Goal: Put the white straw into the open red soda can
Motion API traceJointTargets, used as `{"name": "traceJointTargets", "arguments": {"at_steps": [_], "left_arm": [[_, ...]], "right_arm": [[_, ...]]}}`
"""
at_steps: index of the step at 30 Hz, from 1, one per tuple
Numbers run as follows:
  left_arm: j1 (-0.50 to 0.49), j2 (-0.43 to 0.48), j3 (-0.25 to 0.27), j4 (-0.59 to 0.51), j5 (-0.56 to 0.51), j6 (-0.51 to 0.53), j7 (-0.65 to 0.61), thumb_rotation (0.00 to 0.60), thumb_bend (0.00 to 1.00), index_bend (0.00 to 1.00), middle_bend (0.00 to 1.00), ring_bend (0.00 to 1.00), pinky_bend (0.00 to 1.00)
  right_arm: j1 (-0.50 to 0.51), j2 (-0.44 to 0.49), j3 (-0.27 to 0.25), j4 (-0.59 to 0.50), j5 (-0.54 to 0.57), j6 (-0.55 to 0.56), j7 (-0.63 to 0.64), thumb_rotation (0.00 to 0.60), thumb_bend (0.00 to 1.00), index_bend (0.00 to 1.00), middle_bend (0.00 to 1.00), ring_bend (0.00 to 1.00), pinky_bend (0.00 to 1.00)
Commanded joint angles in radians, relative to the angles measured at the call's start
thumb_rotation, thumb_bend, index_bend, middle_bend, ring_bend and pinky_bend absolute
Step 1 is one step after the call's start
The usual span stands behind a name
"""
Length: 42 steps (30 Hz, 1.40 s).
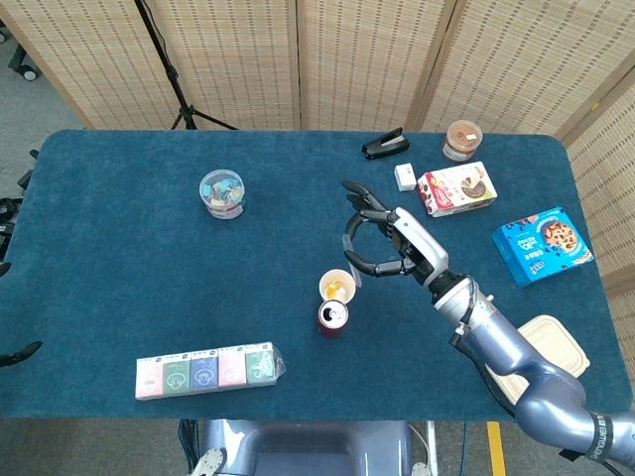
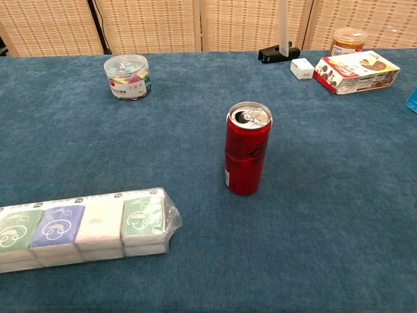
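The open red soda can (image 2: 247,156) stands upright mid-table, seen from above as the can (image 1: 332,316). My right hand (image 1: 382,245) hovers above the table, behind and to the right of the can. It pinches the white straw (image 2: 283,27). In the chest view, only the straw's lower end shows, hanging nearly upright from the top edge, well above and behind the can. The hand itself is out of the chest view. Of my left hand (image 1: 18,351), only dark fingertips show at the left edge of the head view, off the table.
A small cream cup (image 1: 336,286) sits just behind the can. A wrapped row of tissue packs (image 2: 85,228) lies front left, a clear jar (image 2: 127,76) back left. A black stapler (image 2: 277,51), snack boxes (image 2: 355,70) and a blue box (image 1: 542,245) lie back right.
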Motion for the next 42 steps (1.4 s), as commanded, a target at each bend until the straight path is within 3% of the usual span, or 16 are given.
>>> {"name": "traceJointTargets", "arguments": {"at_steps": [1, 6, 13, 42], "left_arm": [[-0.001, 0.000, -0.001, 0.002, -0.003, -0.001, -0.001, 0.600, 0.00, 0.00, 0.00, 0.00, 0.00], [0.001, -0.002, -0.002, 0.004, -0.008, 0.000, 0.001, 0.600, 0.00, 0.00, 0.00, 0.00, 0.00], [0.004, -0.011, 0.002, 0.007, -0.003, 0.007, 0.018, 0.600, 0.00, 0.00, 0.00, 0.00, 0.00], [0.001, -0.015, 0.001, 0.009, -0.011, -0.003, 0.030, 0.600, 0.00, 0.00, 0.00, 0.00, 0.00]], "right_arm": [[-0.001, 0.004, -0.021, 0.000, -0.087, -0.017, 0.076, 0.600, 0.49, 0.59, 0.00, 0.00, 0.00], [0.031, -0.031, -0.099, 0.029, -0.209, 0.018, 0.156, 0.600, 0.49, 0.59, 0.00, 0.00, 0.00], [0.090, -0.072, -0.178, 0.077, -0.244, 0.065, 0.180, 0.600, 0.51, 0.59, 0.00, 0.00, 0.00], [0.217, -0.088, -0.310, 0.100, -0.177, 0.149, 0.202, 0.600, 0.53, 0.59, 0.00, 0.00, 0.00]]}}
